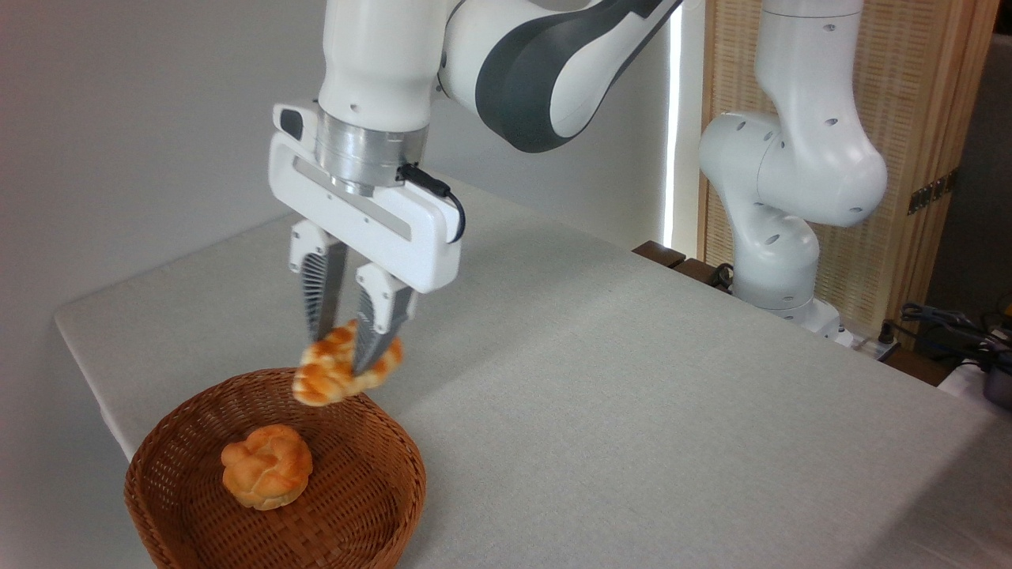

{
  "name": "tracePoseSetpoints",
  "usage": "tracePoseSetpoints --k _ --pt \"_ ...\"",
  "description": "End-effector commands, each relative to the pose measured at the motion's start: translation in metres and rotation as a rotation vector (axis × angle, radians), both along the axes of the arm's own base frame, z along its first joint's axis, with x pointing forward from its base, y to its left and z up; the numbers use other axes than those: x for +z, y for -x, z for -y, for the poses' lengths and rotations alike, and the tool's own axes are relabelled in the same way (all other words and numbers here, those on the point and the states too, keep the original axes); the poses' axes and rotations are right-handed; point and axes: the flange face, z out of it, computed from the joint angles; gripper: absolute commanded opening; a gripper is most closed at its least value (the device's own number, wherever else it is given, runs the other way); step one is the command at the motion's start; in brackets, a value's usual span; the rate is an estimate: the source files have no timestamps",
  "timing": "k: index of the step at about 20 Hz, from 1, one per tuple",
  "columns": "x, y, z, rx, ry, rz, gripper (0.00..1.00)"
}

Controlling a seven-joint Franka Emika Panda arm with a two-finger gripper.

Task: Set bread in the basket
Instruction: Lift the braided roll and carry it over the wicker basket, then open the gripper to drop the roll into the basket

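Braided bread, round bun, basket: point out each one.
braided bread [322, 381], camera view, lower left end, below the shut pincer [341, 348].
round bun [266, 466], camera view, knotted top.
basket [395, 462], camera view, right inner wall.

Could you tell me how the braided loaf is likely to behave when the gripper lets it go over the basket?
The loaf is tilted in a mid-body pinch in the gripper, so it seems stiff and light. Held tilted above the basket rim, it may land end-first and tip. It could settle against the bun.
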Motion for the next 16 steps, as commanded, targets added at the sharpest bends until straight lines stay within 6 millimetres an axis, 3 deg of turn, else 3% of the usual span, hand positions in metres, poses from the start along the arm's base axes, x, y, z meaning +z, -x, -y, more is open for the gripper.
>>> tracePoseSetpoints --k 1,3,4,5,16 --pt "0.015 -0.017 -0.002 0.169 0.095 0.101 0.64" --pt "0.011 -0.026 -0.005 0.234 0.115 0.141 0.78" --pt "0.012 -0.028 -0.006 0.262 0.125 0.163 0.96" --pt "0.010 -0.030 -0.006 0.281 0.130 0.165 1.00" --pt "-0.003 -0.033 -0.001 0.265 0.116 0.144 1.00"
